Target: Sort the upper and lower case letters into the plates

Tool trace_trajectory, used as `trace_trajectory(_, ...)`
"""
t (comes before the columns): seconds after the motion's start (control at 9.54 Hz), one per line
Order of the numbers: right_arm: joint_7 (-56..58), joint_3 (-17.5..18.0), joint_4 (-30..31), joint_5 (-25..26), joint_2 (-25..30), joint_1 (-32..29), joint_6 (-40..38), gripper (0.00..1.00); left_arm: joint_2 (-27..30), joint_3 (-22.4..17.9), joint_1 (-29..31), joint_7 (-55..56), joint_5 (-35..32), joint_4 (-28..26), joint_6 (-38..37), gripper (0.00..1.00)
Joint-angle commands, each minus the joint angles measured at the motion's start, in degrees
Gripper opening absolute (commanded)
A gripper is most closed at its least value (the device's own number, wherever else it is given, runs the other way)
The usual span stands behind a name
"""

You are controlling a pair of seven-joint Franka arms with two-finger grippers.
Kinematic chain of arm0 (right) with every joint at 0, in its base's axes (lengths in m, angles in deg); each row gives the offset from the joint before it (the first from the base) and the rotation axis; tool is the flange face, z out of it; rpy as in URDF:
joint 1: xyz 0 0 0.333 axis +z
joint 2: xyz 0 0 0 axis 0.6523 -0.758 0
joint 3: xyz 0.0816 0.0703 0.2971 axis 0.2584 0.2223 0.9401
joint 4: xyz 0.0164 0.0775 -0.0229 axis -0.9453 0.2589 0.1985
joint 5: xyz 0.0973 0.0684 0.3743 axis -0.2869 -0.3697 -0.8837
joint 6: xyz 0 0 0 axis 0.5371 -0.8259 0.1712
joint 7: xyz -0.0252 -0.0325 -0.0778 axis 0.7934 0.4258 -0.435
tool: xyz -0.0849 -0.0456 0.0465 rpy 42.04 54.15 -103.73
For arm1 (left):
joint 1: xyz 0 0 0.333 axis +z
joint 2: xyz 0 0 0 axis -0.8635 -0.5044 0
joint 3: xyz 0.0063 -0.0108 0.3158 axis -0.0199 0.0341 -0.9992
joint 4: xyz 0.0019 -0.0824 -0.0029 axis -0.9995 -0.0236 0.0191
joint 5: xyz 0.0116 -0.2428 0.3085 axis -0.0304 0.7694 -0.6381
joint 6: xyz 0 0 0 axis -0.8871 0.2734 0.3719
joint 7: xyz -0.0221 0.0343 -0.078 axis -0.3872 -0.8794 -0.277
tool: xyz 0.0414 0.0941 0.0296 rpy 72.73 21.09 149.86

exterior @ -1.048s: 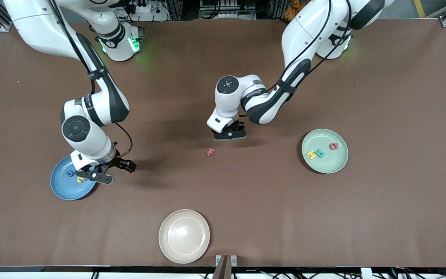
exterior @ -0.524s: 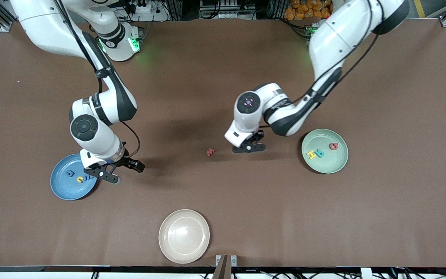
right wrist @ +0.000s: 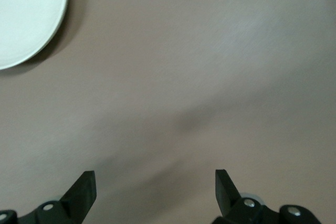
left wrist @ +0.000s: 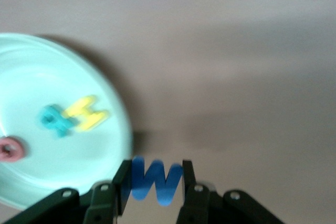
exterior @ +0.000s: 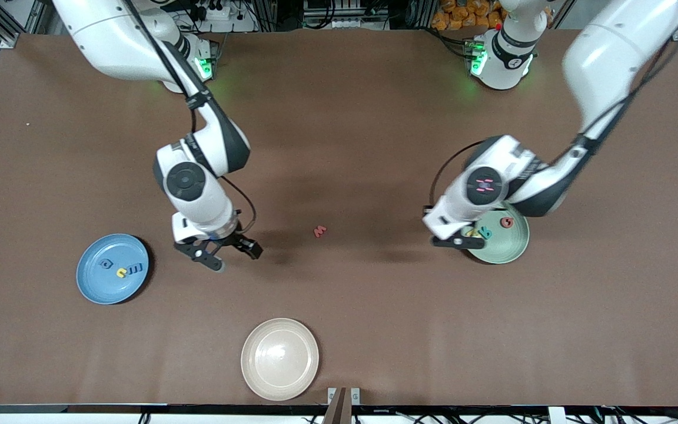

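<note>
My left gripper (exterior: pixel 452 239) is shut on a blue letter W (left wrist: pixel 156 179) and holds it over the rim of the mint green plate (exterior: pixel 512 250), also in the left wrist view (left wrist: pixel 31 66). In that plate lie a yellow letter (left wrist: pixel 86 114), a teal letter (left wrist: pixel 55 120) and a red-pink letter (exterior: pixel 507 222). My right gripper (exterior: pixel 232 257) is open and empty over bare table, between the sky blue plate (exterior: pixel 95 285) and a red-pink letter (exterior: pixel 319 231) lying alone mid-table. The blue plate holds a dark blue letter (exterior: pixel 105 264), a yellow one (exterior: pixel 121 272) and a blue one (exterior: pixel 136 269).
A cream-beige plate (exterior: pixel 280 358) sits empty near the table's front edge; it also shows in the right wrist view (right wrist: pixel 26 14). The brown table (exterior: pixel 374 306) stretches wide around the plates.
My left gripper has carried the blue W from beside the lone red-pink letter to the green plate's rim. My right gripper has moved from the blue plate toward mid-table, open.
</note>
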Motion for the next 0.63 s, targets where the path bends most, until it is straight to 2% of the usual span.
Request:
trace_trajectory(0.0, -7.81, -0.34, -6.53, -0.8, -4.95, 4.04, -0.97, 1.0, 3.06, 6.63, 12.9, -4.0, 0.58, -10.38, 1.3, 0.18)
trace_trajectory(0.1, -11.59, -0.25, -10.38, -1.41, -7.84, 5.89, -2.88, 1.0, 5.5, 7.17, 13.46, -3.91, 0.49, -12.85, 2.0, 0.43)
trace_trajectory(0.21, -14.76, -0.34, -13.47, -2.29, -10.22, 7.65, -3.95, 1.0, 5.79, 7.26, 13.2, -2.87, 0.49, -12.96, 2.01, 0.99)
trace_trajectory(0.52, -20.84, -0.34, -14.29, -7.21, -12.44, 10.82, -3.52, 1.0, 5.35, 7.26, 13.03, -2.77, 0.58, -11.82, 1.83, 1.0)
